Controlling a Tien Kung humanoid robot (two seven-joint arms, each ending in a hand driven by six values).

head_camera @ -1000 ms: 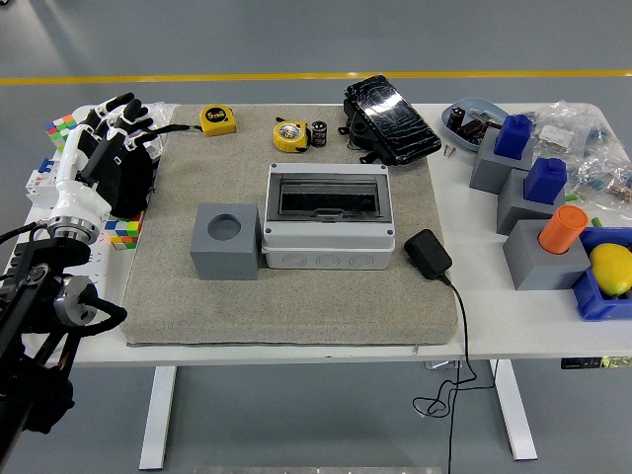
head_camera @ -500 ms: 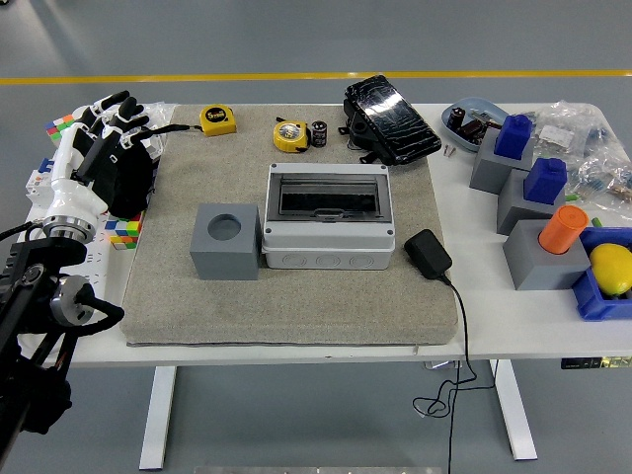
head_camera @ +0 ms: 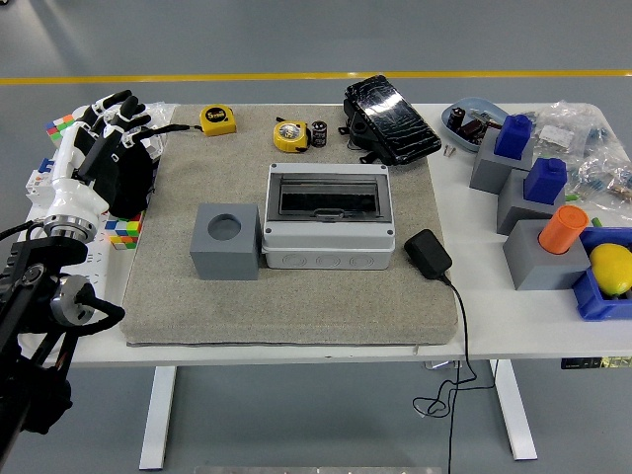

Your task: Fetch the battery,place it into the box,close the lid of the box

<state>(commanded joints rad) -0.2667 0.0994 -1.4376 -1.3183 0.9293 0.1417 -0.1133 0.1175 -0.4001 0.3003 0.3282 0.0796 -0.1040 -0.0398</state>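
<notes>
The battery (head_camera: pixel 319 134) is a small black cylinder standing at the back of the grey mat, next to a yellow tape measure (head_camera: pixel 289 135). The grey box (head_camera: pixel 329 232) sits in the middle of the mat with a dark window panel (head_camera: pixel 329 198) on top; I cannot tell whether its lid is latched. My left hand (head_camera: pixel 104 126) is at the table's left edge, far left of the box, with its white and black fingers spread and holding nothing. My right arm is out of view.
A grey block with a round hole (head_camera: pixel 226 240) touches the box's left side. A black charger (head_camera: pixel 428 254) with its cable lies to the right of the box. A black pack (head_camera: pixel 391 118) lies behind the box. Grey blocks with blue and orange pieces (head_camera: pixel 538 197) and a lemon (head_camera: pixel 611 269) stand at the right.
My left hand is still at the table's edge. Nothing has moved.
</notes>
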